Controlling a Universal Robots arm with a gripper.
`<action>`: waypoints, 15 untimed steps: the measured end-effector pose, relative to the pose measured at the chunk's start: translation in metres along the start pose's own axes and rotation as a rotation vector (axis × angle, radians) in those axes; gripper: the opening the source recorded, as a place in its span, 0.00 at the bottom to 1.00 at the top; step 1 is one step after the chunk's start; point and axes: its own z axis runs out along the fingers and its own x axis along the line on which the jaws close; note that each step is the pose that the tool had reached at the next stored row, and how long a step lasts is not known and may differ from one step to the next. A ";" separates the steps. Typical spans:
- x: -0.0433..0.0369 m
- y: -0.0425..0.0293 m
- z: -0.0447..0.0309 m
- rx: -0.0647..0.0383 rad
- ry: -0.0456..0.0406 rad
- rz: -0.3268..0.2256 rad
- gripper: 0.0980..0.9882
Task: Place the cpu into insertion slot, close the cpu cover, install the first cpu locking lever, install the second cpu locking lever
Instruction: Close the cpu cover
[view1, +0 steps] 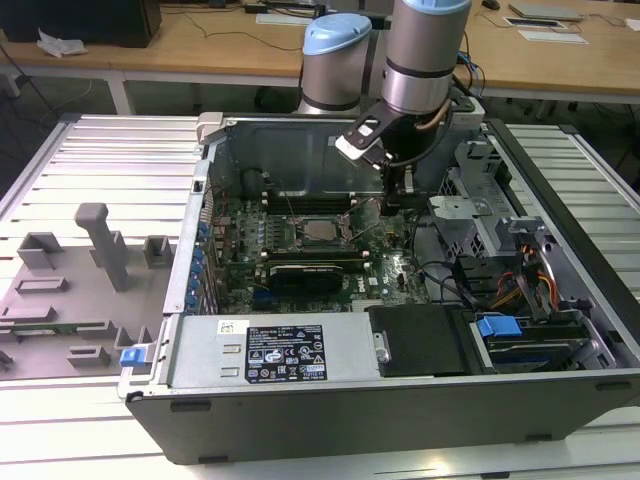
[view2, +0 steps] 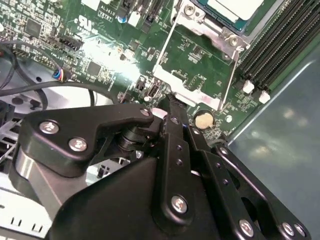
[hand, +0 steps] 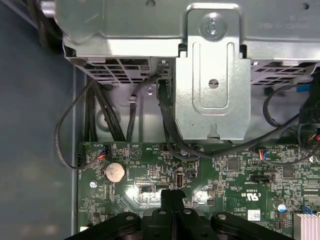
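Setting: an open computer case (view1: 400, 410) lies on its side on a slatted metal table (view1: 100, 160). It fills the middle and lower part of the exterior view, with the green motherboard (view1: 390, 270) exposed inside.
Arm: it comes down from the upper middle of the exterior view into the case, toward the exterior view's right of the socket.
Gripper (view1: 398, 200): the black fingers are pressed together with nothing between them, as both wrist views show (view2: 167, 102) (hand: 172, 192). The tips hang low over the board.
Cpu (view2: 235, 6): it sits flat in its socket, pale metal top facing up.
Insertion slot (view1: 302, 232): it lies at the middle of the exterior view, amid the green board, with the chip inside it.
Cpu cover (view2: 187, 87): it is swung open, away from the chip. Green board shows through its square window in the second wrist view. Its free edge is just beside the fingertips; I cannot tell whether they touch.
Coin cell (hand: 114, 172): a round silver battery on the board, near the fingertips.
Memory slots (view2: 270, 55): long black slots run alongside the socket.
Drive bracket (hand: 212, 85): grey sheet metal stands beyond the board's edge, with black cables (hand: 170, 125) running beneath it.
Power supply (view1: 270, 350): a labelled grey box at the lower middle of the exterior view.
Fixture tray (view1: 70, 290): grey moulded shapes at the exterior view's left, well apart from the case.
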 end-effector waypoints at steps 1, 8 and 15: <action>0.0000 0.0000 0.0000 0.000 0.0000 0.000 0.01; -0.0001 0.0024 0.0010 0.107 0.0216 0.000 0.01; 0.0008 -0.0033 0.0007 0.106 0.0214 0.000 0.01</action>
